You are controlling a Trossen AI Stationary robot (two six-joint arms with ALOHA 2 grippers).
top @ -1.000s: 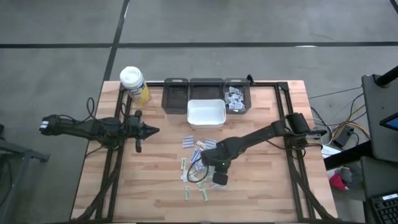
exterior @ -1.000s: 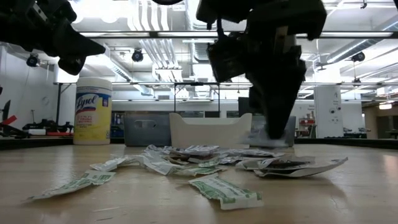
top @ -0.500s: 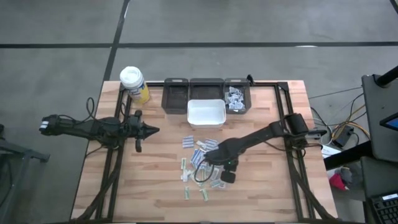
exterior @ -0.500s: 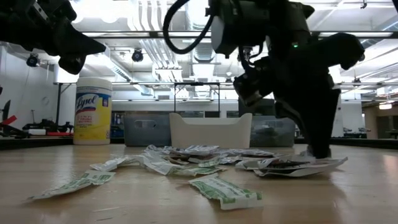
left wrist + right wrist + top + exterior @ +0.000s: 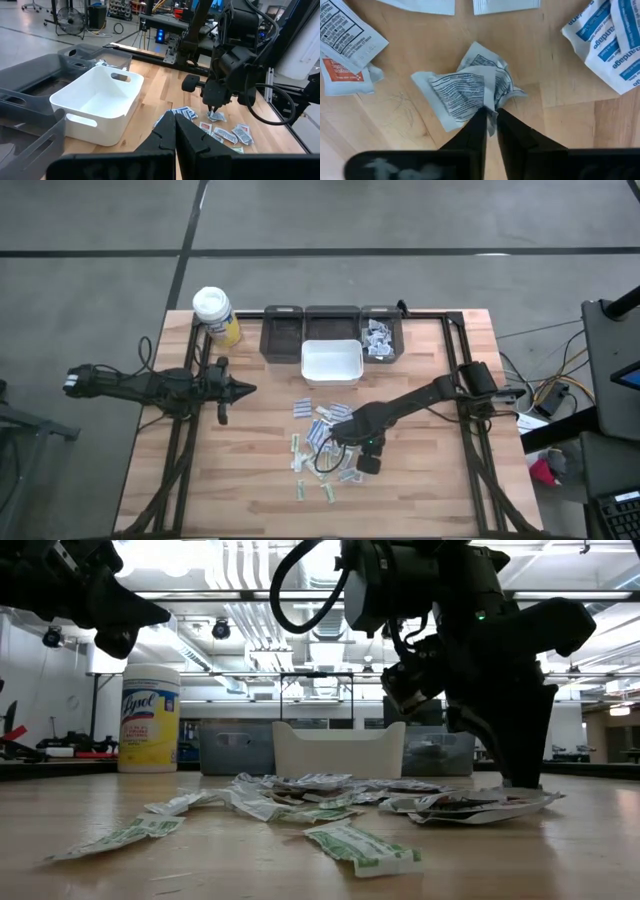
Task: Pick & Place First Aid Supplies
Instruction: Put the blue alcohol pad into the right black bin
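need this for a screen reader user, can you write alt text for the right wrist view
The right gripper's slightly open fingers are at an edge of a crumpled white packet with black print, lying on the wooden table. Other packets lie around it: bandage packets printed in blue, and one with orange print.

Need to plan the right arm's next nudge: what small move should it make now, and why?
Probably stay down and close the fingers on the packet. The right gripper is down at the table with its fingers slightly open at the edge of a crumpled packet; closing them would grip it before lifting it.
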